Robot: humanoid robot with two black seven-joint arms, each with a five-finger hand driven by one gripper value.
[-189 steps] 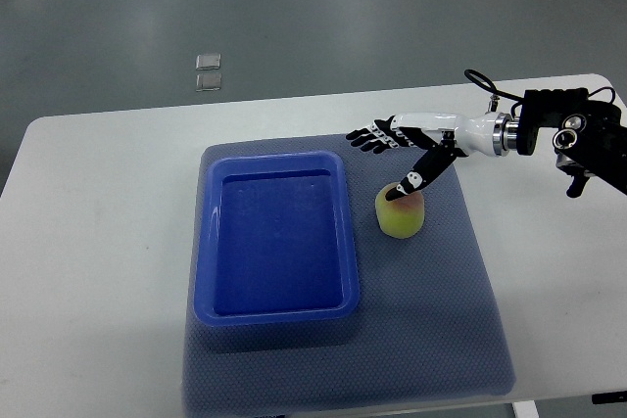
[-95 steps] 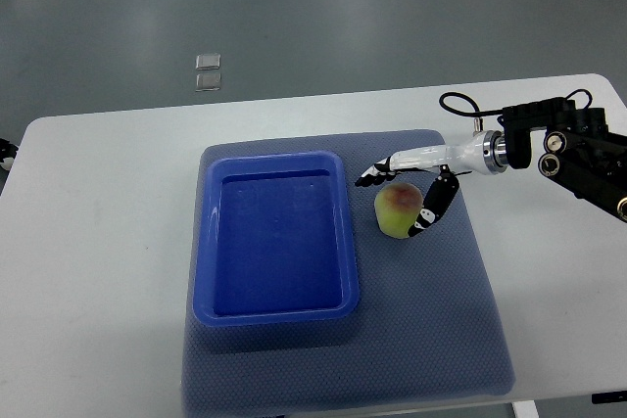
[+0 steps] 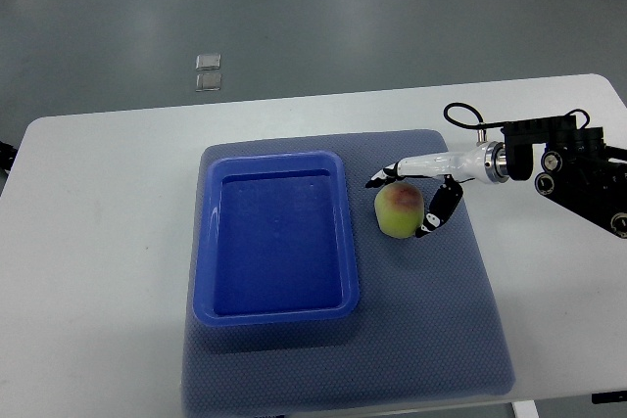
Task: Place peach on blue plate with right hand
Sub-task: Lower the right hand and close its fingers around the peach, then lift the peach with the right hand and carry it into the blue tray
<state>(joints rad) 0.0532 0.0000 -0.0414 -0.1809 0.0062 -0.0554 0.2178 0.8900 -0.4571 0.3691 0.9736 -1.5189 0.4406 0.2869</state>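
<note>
A yellow-green peach (image 3: 395,214) with a red blush rests on the grey-blue mat (image 3: 431,320), just right of the blue plate (image 3: 277,313), a deep rectangular tray with nothing in it. My right hand (image 3: 403,206) reaches in from the right edge and wraps around the peach. Its black fingers (image 3: 380,179) curl over the far side and the thumb (image 3: 434,217) presses the right side. Only a dark sliver of my left hand (image 3: 4,153) shows at the left edge.
The mat lies on a white table (image 3: 98,242), whose near edge runs along the bottom of the picture. Two small clear squares (image 3: 208,71) lie on the grey floor beyond the table. A black cable (image 3: 460,115) loops above the right wrist.
The right hand turned from flat above the peach to cupping it, then closed in tighter from the right. The peach stays in its spot on the mat.
</note>
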